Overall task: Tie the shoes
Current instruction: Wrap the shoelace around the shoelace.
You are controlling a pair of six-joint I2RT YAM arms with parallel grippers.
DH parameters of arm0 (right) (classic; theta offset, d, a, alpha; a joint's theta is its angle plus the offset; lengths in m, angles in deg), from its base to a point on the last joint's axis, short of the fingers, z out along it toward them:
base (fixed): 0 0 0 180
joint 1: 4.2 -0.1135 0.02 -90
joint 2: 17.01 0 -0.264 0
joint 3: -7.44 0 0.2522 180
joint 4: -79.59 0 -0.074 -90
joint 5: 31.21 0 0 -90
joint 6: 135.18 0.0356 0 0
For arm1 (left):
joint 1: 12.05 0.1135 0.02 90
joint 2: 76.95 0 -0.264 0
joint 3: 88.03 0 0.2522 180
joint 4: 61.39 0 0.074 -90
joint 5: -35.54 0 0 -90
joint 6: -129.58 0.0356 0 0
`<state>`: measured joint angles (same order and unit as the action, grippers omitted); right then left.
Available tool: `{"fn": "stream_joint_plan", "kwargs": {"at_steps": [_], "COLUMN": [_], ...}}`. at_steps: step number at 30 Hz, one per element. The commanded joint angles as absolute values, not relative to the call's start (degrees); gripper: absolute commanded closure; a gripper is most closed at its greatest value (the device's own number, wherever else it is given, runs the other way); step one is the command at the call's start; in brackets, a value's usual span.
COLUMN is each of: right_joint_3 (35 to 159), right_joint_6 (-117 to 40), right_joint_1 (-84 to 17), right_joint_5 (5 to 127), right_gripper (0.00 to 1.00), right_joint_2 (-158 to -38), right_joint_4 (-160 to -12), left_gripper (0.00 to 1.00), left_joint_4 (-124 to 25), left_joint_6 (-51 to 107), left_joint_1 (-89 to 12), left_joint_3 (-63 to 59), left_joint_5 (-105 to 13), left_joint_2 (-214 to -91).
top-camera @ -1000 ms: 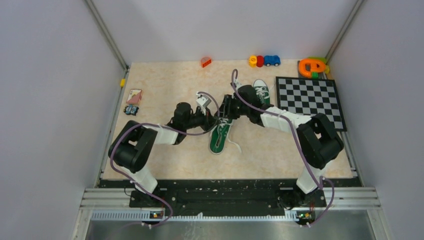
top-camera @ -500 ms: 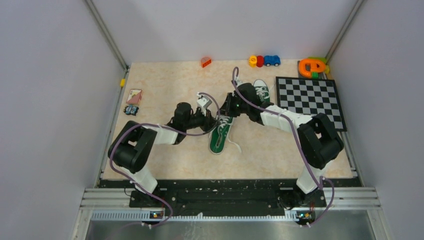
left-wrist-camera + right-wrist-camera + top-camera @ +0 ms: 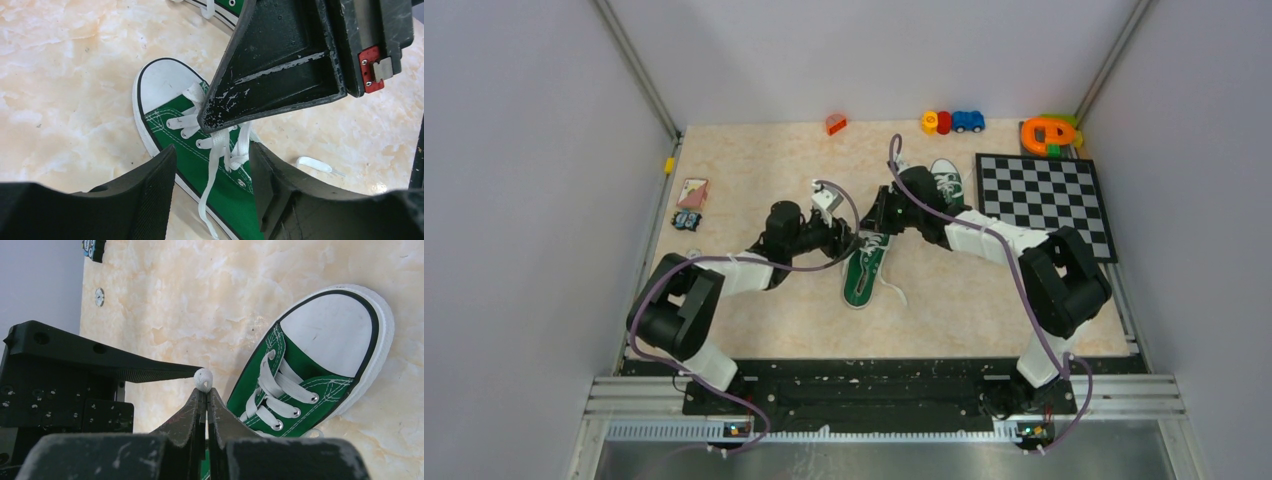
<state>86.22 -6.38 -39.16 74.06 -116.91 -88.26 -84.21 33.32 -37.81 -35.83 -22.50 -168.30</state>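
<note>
The dark green canvas sneaker [image 3: 861, 270] with white rubber sole and toe cap lies at the centre of the top view, toe toward the upper edge. Left gripper [image 3: 212, 150]: jaws wide, straddling the laced upper. Right gripper [image 3: 202, 394]: jaws closed, pinching a bit of white lace [image 3: 203, 379] at the tips. The second matching sneaker [image 3: 946, 182] lies upper right of centre, beside the black-and-white checkerboard [image 3: 1044, 200]

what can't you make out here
- Top view: toe end of the near shoe, hidden under the left gripper and right gripper.
- Left wrist: far shoe, cut off by the top edge.
- Right wrist: which lace the right gripper pinches; its own fingers hide the rest.
- Top view: cards, too small to read.
</note>
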Motion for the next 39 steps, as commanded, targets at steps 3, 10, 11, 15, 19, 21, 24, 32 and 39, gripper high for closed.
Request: {"fn": "stream_joint_plan", "kwargs": {"at_steps": [3, 10, 11, 15, 19, 21, 24, 32, 39], "right_joint_3": [89.44, 88.96, 88.84, 89.04, 89.24, 88.33, 84.32, 70.50, 65.73], "right_joint_6": [-5.71, -5.28, -5.25, -5.76, -6.33, -6.73, -7.71, -11.56, -11.97], "right_joint_1": [-38.83, -38.83, -38.83, -38.83, -37.82, -37.08, -36.63, -36.45, -36.99], "right_joint_5": [75.20, 75.67, 75.47, 74.44, 72.28, 71.05, 69.14, 68.35, 72.73], "right_gripper": [1.00, 1.00, 1.00, 0.99, 0.70, 0.65, 0.54, 0.48, 0.49], "right_joint_2": [-114.42, -113.77, -113.51, -112.64, -110.43, -108.14, -102.54, -93.92, -97.98], "right_joint_4": [-89.16, -89.28, -89.31, -88.52, -83.84, -81.38, -79.06, -76.17, -85.81], "left_gripper": [0.50, 0.61, 0.66, 1.00, 1.00, 1.00, 1.00, 1.00, 1.00], "left_joint_4": [-84.90, -87.26, -87.27, -85.15, -82.38, -81.67, -80.70, -79.62, -81.07], "left_joint_6": [34.62, 33.27, 33.28, 35.02, 37.11, 37.53, 37.62, 35.02, 32.29], "left_joint_1": [-37.71, -37.69, -37.69, -37.71, -37.62, -37.54, -37.26, -35.80, -35.72], "left_joint_3": [-31.67, -28.88, -28.48, -28.55, -29.77, -30.37, -30.44, -29.18, -29.32], "left_joint_5": [-20.93, -17.81, -17.49, -17.60, -17.19, -16.87, -16.24, -13.99, -12.60], "left_joint_2": [-171.10, -175.11, -175.38, -174.76, -172.76, -171.79, -171.42, -171.38, -171.34]}}
